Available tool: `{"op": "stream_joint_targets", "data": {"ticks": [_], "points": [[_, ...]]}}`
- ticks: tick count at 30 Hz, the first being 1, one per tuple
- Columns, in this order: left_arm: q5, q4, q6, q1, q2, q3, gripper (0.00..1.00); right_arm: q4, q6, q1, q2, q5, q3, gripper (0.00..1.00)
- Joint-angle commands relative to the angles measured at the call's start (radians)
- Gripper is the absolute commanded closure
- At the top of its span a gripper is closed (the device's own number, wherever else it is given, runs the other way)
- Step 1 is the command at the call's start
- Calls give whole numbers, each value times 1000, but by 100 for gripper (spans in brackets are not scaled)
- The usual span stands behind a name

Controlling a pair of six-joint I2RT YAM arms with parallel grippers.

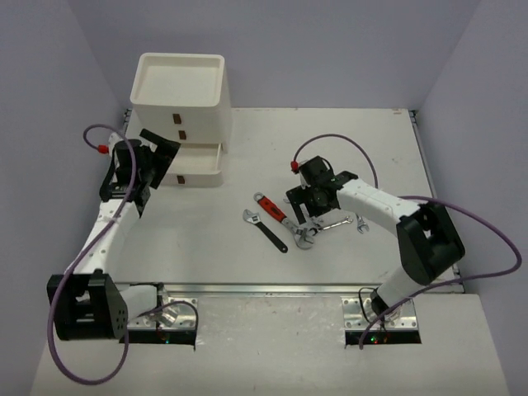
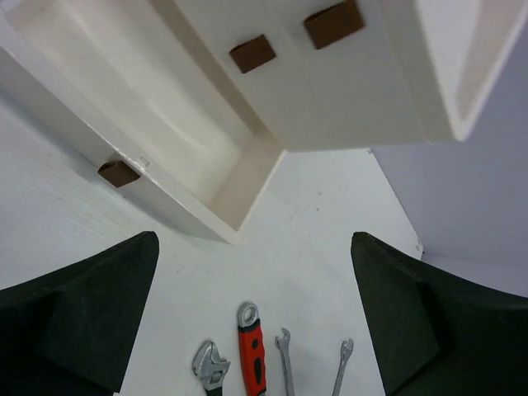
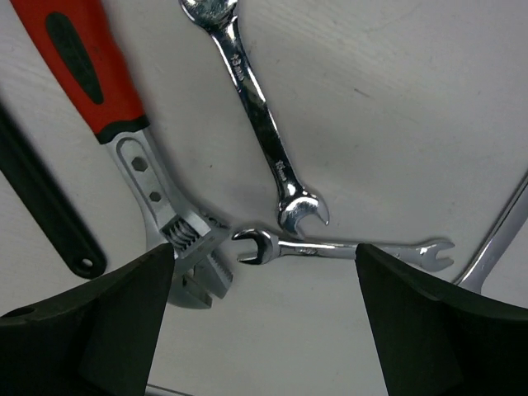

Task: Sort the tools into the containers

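Observation:
The white box unit (image 1: 177, 111) stands at the back left, with a shallow tray (image 1: 180, 78) on top and its bottom drawer (image 1: 196, 163) pulled open. My left gripper (image 1: 158, 172) is open and empty just left of the open drawer (image 2: 165, 124). On the table lie a red-handled adjustable wrench (image 1: 271, 209), a black-handled adjustable wrench (image 1: 266, 231) and slim silver wrenches (image 1: 334, 223). My right gripper (image 1: 307, 216) is open and empty, hovering over a small silver wrench (image 3: 338, 247), with the red wrench's head (image 3: 177, 247) beside it. No pliers show.
Two shut drawers with red-brown handles (image 2: 252, 53) sit above the open one. A longer silver wrench (image 3: 256, 115) and another at the right edge (image 3: 495, 239) lie by the small one. The tools also show far off in the left wrist view (image 2: 252, 355).

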Motion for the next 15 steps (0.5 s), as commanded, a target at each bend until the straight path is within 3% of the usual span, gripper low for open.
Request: {"op": "stream_joint_targets", "data": {"ticks": [1, 7, 15], "points": [[29, -67, 144, 1, -257, -57, 0, 18, -149, -61, 108, -119, 118, 13], [109, -206, 336, 0, -500, -48, 0, -72, -233, -85, 334, -118, 305, 27], [137, -346, 513, 0, -537, -20, 0, -120, -223, -77, 488, -41, 348, 57]]}}
